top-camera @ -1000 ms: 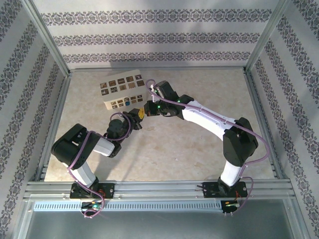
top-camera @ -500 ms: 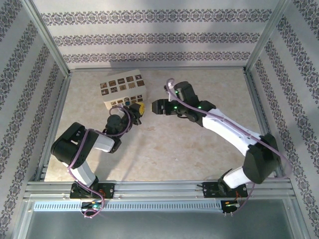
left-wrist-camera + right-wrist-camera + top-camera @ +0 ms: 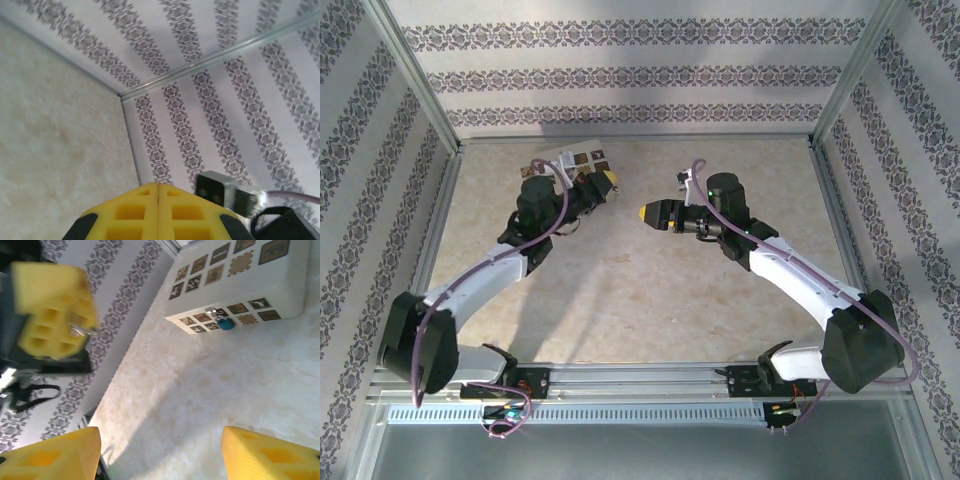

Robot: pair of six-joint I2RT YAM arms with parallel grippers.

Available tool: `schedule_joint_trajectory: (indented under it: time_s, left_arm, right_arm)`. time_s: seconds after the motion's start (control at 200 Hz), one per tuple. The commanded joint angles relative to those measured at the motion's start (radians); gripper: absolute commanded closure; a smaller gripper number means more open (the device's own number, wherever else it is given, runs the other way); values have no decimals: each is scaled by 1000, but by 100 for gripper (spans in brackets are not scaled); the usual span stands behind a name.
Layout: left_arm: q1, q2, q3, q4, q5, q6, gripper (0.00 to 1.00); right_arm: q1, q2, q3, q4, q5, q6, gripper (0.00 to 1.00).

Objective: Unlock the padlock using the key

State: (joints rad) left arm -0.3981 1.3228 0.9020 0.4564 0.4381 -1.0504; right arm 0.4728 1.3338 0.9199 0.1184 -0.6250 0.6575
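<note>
Left gripper (image 3: 605, 181) is out near the back edge of the bench (image 3: 650, 300), left of middle, right by the white picture box (image 3: 582, 157). Its yellow fingers (image 3: 158, 210) are pressed flat together with no gap. From the right wrist view a small silvery bit sticks out at their seam, which looks like the key (image 3: 80, 331), pinched there. It's blurry, so I can't be sure of more.

Right gripper (image 3: 648, 213) is around mid-bench towards the back. Its tips point at the left gripper, near it but apart. The pincer is wide, its two yellow fingers (image 3: 50, 455) are spread far apart, and nothing is between them.

The padlock (image 3: 225, 324) looks to be the small blue body with a silver piece on top. It sits against the lower face of the picture box, just above the bench surface. Neither gripper is touching it.
</note>
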Motion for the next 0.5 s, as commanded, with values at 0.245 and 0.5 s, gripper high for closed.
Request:
schedule_joint_trajectory:
  time_s: [0.245, 0.5]
  left_arm:
    - [-7, -102, 234, -507, 76, 564, 100]
    - [-7, -129, 250, -470, 155, 559, 100]
  right_arm:
    - [2, -14, -38, 434, -111, 173, 35]
    - [73, 20, 34, 535, -150, 184, 37]
